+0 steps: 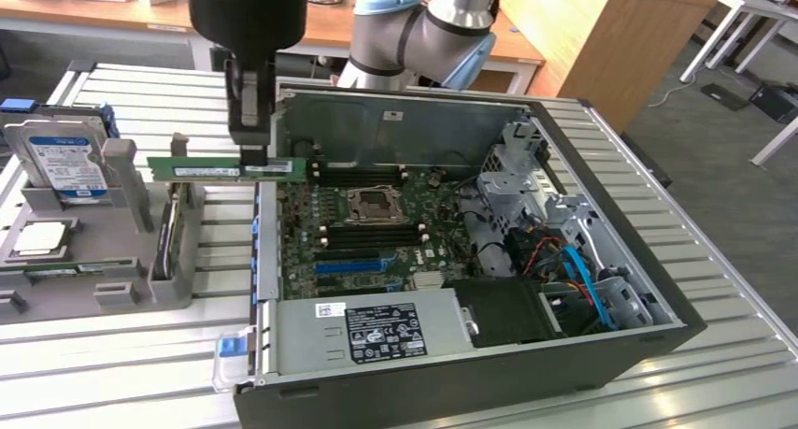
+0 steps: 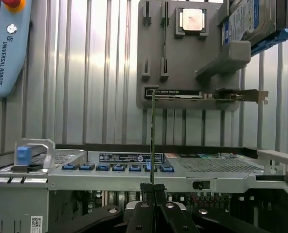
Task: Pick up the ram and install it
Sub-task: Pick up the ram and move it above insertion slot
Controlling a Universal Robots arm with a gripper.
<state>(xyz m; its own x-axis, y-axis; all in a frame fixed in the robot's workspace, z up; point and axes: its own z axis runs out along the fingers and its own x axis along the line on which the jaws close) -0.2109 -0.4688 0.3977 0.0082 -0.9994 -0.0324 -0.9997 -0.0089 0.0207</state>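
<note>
Green ram (image 1: 200, 170) hangs level in the exterior view's upper left, long axis across the frame. The closed gripper (image 1: 256, 158) pinches it from above. The motherboard (image 1: 424, 214) lies below and rightward.

Ext cam high over case (image 1: 499, 392); wrist cam close; both w/ ram (image 1: 200, 170).

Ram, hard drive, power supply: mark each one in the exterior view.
ram (image 1: 190, 170): exterior view, green board face.
hard drive (image 1: 63, 163): exterior view, blue label.
power supply (image 1: 384, 334): exterior view, black label.
</note>
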